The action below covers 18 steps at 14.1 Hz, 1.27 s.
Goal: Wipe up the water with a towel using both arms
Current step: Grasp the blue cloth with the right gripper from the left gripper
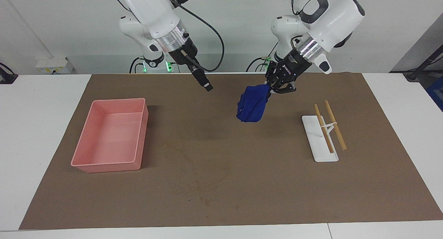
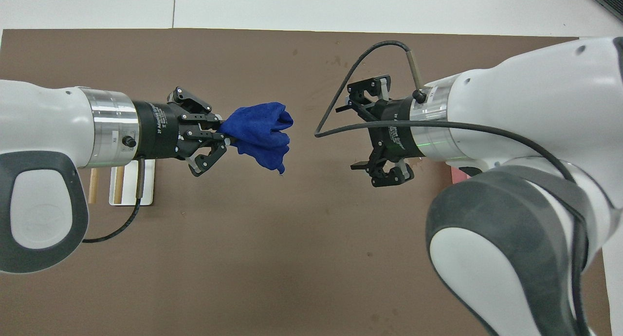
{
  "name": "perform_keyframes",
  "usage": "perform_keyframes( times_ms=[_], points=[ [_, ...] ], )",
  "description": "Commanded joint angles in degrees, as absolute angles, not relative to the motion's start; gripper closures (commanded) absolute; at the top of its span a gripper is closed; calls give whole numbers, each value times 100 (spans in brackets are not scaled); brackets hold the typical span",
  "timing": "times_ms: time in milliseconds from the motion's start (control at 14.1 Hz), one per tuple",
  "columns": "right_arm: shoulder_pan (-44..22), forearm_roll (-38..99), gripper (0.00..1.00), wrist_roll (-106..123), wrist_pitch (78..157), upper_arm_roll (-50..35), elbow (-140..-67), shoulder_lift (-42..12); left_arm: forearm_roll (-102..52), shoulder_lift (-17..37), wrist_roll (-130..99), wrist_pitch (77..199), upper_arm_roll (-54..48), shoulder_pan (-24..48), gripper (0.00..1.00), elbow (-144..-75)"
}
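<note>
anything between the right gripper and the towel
The right arm's black cable: the overhead view shows it looping between the open right gripper and the towel.

**White Table, Brown Mat, Pale Wall**

A white table (image 1: 41, 128) carries a broad brown mat (image 1: 242, 183). A plain pale wall (image 1: 235, 24) rises past its edge, evenly lit. A white socket box (image 1: 53, 65) sits at the wall's foot.

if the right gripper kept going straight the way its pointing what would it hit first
Most likely the mat. The open right gripper points steeply down at the mat, not at the blue bundle, shut in the left gripper, both raised with a gap between them. Their heights look similar, though depth is hard to judge.
</note>
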State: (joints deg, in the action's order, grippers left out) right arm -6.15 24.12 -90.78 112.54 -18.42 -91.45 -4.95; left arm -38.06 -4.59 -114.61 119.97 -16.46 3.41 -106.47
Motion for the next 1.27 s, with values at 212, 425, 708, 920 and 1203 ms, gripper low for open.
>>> perform_keyframes(
  times_ms=[212, 425, 708, 920, 1203],
  points=[
    [-694, 2909, 3, -9352, 11820, -1889, -8939, -957, -3964, -571, -11891, 12524, -1600, 861, 100, -10740],
    [-957, 2900, 2, -9290, 12286, -1898, -8903, -1212, -3964, -580, -11961, 12699, -1608, 1019, 100, -10740],
    [-1195, 2909, 2, -9114, 12331, -1890, -9087, -1266, -3964, -571, -12225, 13306, -1626, 1335, 100, -10784],
    [-1161, 2909, 83, -9036, 12261, -1890, -9114, -1257, -3964, -580, -12217, 13324, -1617, 1362, 100, -10854],
    [-1160, 2900, 100, -9053, 12182, -1881, -9035, -1248, -3955, -580, -12173, 13324, -1617, 1362, 100, -10854]
  ],
)
